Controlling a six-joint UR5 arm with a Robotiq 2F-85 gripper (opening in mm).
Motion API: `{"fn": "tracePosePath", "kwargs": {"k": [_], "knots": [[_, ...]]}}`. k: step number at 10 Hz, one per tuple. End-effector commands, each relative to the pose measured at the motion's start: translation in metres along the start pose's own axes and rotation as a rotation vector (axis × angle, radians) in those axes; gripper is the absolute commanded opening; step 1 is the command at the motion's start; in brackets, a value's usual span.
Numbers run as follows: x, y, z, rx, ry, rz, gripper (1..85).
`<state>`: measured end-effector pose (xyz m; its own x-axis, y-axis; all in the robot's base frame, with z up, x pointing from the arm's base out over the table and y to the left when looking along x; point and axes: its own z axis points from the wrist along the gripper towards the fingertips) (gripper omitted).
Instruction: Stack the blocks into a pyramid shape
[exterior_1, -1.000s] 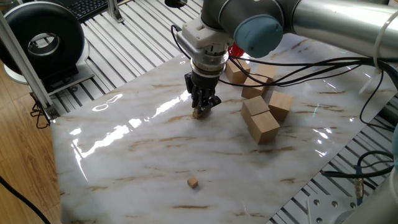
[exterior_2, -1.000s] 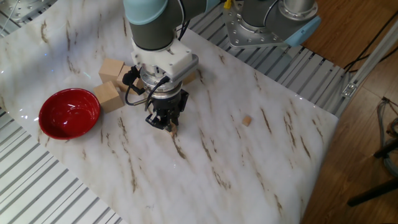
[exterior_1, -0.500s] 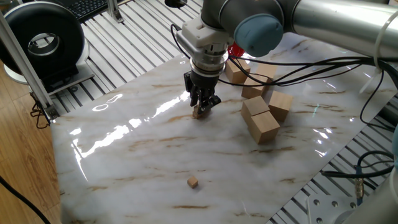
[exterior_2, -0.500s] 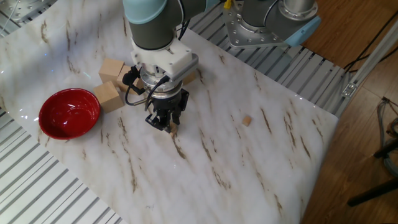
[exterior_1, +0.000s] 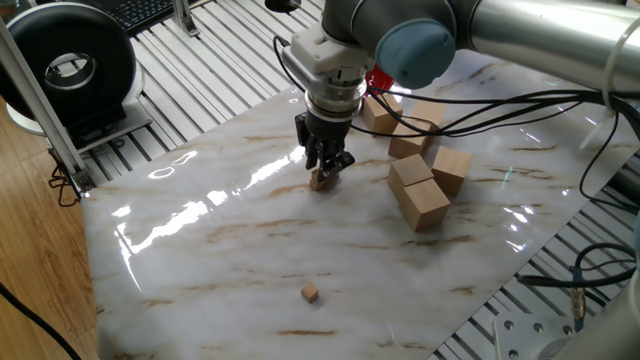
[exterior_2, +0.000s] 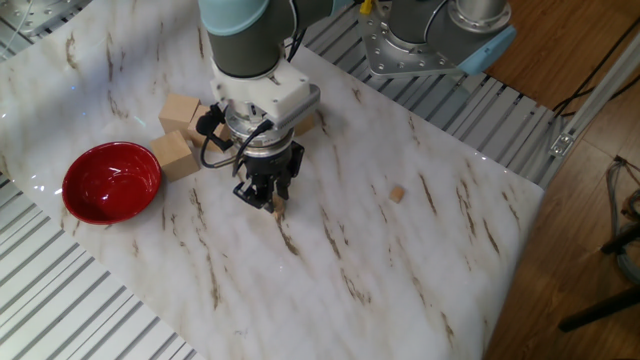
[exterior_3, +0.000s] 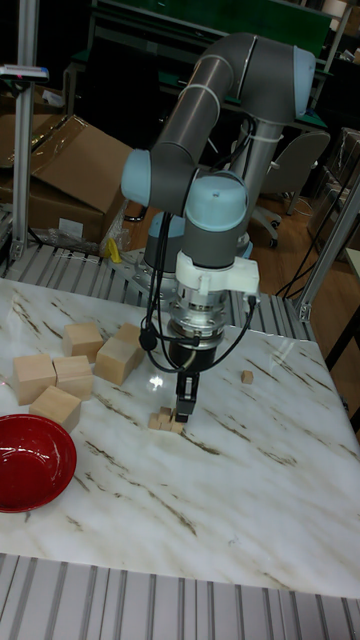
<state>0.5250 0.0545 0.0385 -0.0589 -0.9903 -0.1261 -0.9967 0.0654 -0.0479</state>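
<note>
A little pile of tiny tan wooden cubes (exterior_3: 167, 421) sits on the marble table, three side by side at the bottom with at least one more on top as far as I can tell. One more tiny cube (exterior_1: 311, 293) lies alone, well apart from the pile.

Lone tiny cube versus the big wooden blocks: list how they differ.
The lone tiny cube is far smaller than the big wooden blocks. It sits alone on bare marble, away from the gripper, while the big blocks cluster together, some touching, beyond the arm. In the tall fixed view the big blocks lie near the red bowl; the tiny cube lies on the gripper's other side. Both are light tan wood, resting on the table.
</note>
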Motion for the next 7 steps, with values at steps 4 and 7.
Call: {"fn": "tracePosePath", "kwargs": {"k": [4,7], "knots": [[-0.015,-0.004,-0.014,-0.007,0.005,0.037,35.3],[-0.023,-0.005,-0.010,-0.008,-0.001,0.055,34.0]]}}
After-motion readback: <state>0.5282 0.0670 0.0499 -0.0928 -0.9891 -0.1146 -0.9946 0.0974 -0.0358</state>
